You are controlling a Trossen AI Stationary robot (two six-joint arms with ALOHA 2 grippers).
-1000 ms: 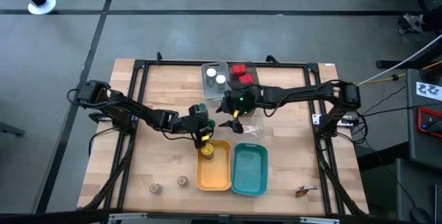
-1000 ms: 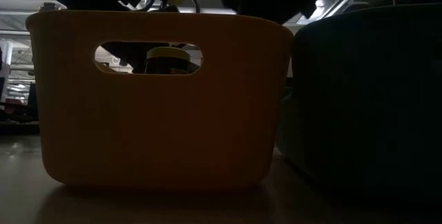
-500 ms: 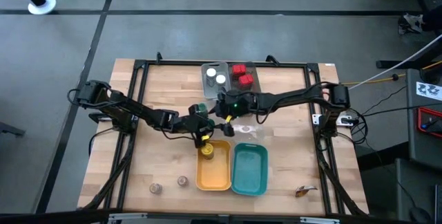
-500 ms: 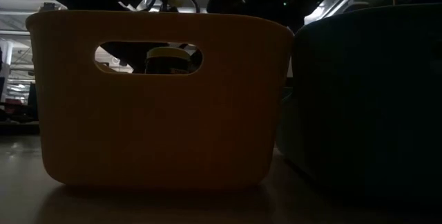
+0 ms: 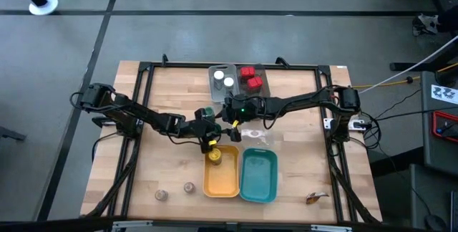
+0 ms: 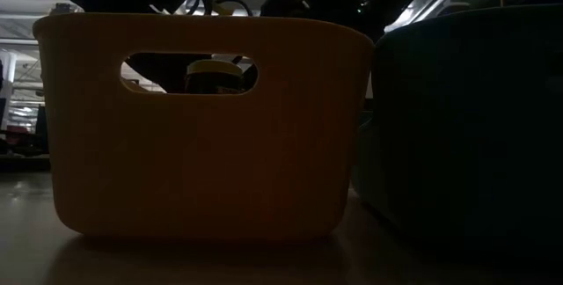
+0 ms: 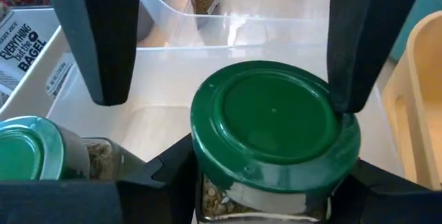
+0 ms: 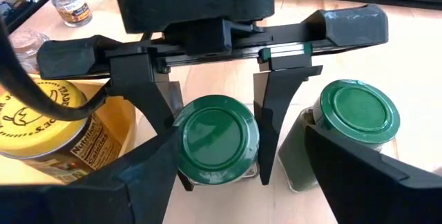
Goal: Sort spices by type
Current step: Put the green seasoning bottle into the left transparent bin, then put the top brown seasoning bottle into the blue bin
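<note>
A green-lidded spice jar (image 8: 217, 137) stands upright between the fingers of my left gripper (image 5: 212, 128), which is shut on it just beyond the yellow tray's (image 5: 222, 182) far end. My right gripper (image 5: 230, 122) is open. Its fingers (image 7: 103, 51) stand wide on either side of the same jar (image 7: 273, 124), coming from the table's right. A second green-lidded jar (image 8: 356, 113) stands on the table beside it, toward the far edge. A yellow jar (image 8: 41, 134) stands in the yellow tray and shows through the tray's handle slot in the low view (image 6: 215, 74). My left gripper pinches the green-lidded jar between its two fingers, at the sides of the lid (image 8: 185, 148). The fingers (image 8: 166, 106) slant down from the table's left. The jar stays upright; I cannot tell whether its base is on the table.
A grey tray (image 5: 215, 69) at the far side holds white-lidded jars (image 5: 223, 79), and a darker tray beside it holds red boxes (image 5: 249, 76). A clear tray (image 5: 256, 133) lies right of the grippers, a teal tray (image 5: 259, 176) beside the yellow one. Two small jars (image 5: 175, 191) stand near the front left.
My right gripper has gone toward the table's left, from over the clear tray to the green-lidded jar in my left gripper.
</note>
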